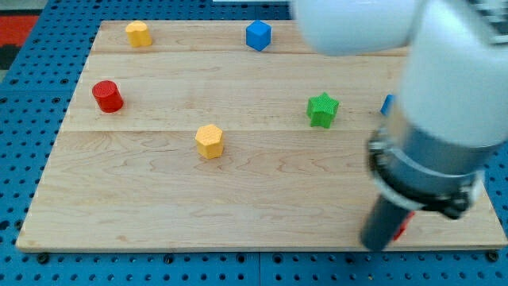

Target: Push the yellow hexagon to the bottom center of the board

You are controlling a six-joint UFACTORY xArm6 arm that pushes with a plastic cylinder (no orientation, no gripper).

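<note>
The yellow hexagon point(209, 141) sits on the wooden board point(238, 206), left of centre and about halfway down. My tip point(375, 245) is near the board's bottom edge at the view's lower right, far to the right of and below the hexagon, not touching it. A small red block point(402, 229) peeks out just right of the rod, mostly hidden by it.
A second yellow block point(138, 33) lies at the top left, a blue cube point(258, 35) at the top centre, a red cylinder point(106, 96) at the left, a green star point(322, 110) right of centre. A blue block point(387, 103) is half hidden behind the arm point(444, 119).
</note>
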